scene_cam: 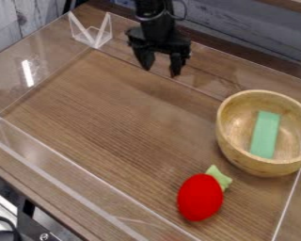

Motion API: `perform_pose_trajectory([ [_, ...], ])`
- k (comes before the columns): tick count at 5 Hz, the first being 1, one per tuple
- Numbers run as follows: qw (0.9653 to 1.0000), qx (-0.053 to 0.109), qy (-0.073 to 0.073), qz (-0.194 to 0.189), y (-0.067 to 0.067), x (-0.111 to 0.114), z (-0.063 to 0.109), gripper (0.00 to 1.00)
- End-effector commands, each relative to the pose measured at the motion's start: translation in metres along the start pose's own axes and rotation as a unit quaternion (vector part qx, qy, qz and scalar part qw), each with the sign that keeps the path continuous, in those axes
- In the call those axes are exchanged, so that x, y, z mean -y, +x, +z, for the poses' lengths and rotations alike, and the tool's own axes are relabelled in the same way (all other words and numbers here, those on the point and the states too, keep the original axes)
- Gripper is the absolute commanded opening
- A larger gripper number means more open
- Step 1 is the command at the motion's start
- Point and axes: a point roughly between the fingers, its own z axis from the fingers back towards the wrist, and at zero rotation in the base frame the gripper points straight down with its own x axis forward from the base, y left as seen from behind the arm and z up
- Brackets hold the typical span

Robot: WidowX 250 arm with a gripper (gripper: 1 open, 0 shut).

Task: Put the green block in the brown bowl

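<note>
Green block (265,134) inside the brown bowl (237,148), apart from the gripper (162,64).
Lying lengthwise from near the far side of the bowl toward the near side, about at its middle in the camera view, with bare wood showing to the left. At the far side of the wooden tabletop (109,118), fingers spread apart, pinching nothing, well away from the bowl. Nearer the camera, below the bowl in view and apart from it, a red strawberry-shaped toy (201,199), green leafy top (218,176) pointing toward the bowl.
</note>
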Motion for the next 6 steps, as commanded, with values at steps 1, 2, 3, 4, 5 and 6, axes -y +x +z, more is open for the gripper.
perform_pose_trajectory([
  [1, 0.9987, 0.048, -0.006, -0.014, 0.023, 0.015, 0.041, 1.00],
  [2, 0.9980, 0.054, -0.016, -0.028, 0.033, 0.031, 0.061, 1.00],
  [3, 0.9975, 0.054, -0.021, -0.040, 0.029, 0.037, 0.050, 1.00],
  [4, 0.9974, 0.042, -0.021, -0.054, 0.019, 0.038, 0.030, 1.00],
  [5, 0.9968, 0.039, -0.024, -0.066, 0.017, 0.046, 0.025, 1.00],
  [6, 0.9955, 0.038, -0.019, -0.084, 0.018, 0.049, 0.024, 1.00],
])
